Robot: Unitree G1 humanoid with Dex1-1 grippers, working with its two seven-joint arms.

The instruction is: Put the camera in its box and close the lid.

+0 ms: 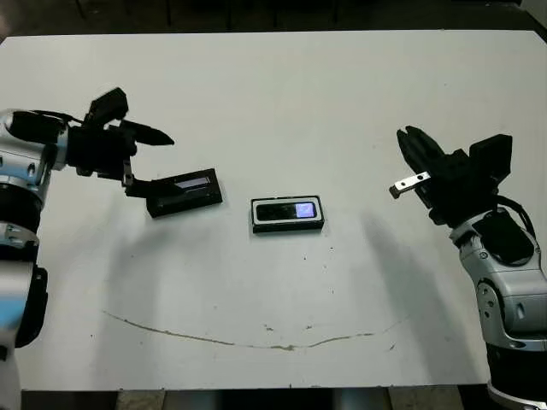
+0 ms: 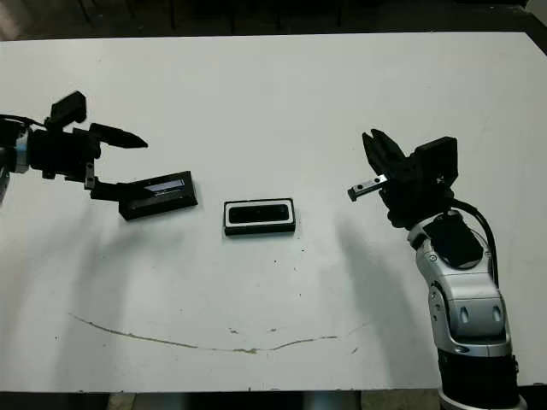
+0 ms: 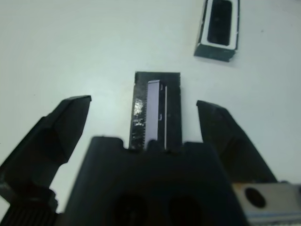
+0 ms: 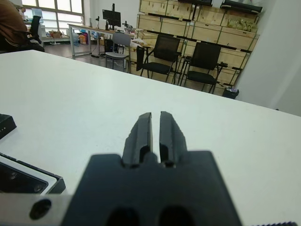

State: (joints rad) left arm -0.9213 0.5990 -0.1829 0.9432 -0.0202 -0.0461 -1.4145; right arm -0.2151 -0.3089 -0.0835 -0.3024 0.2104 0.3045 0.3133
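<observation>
Left wrist view cuts off the lid [image 3: 156, 110] behind the spread left tool [image 3: 143, 122]; camera [image 1: 287, 211] sits in the box [image 1: 287, 225]; right tool [image 4: 155, 132] pinched together, empty.

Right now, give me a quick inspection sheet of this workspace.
Surface: white table, thin brownish line near the front edge.
Job's things: camera already lying in the box; lid flat on the table beside it, not on.
Clutter: nothing seen.
Grippers: left gripper open over the lid; right gripper shut, empty, off to the side.
Cables: black cable on the right arm.
Surroundings: chairs, crates, a seated person.
</observation>
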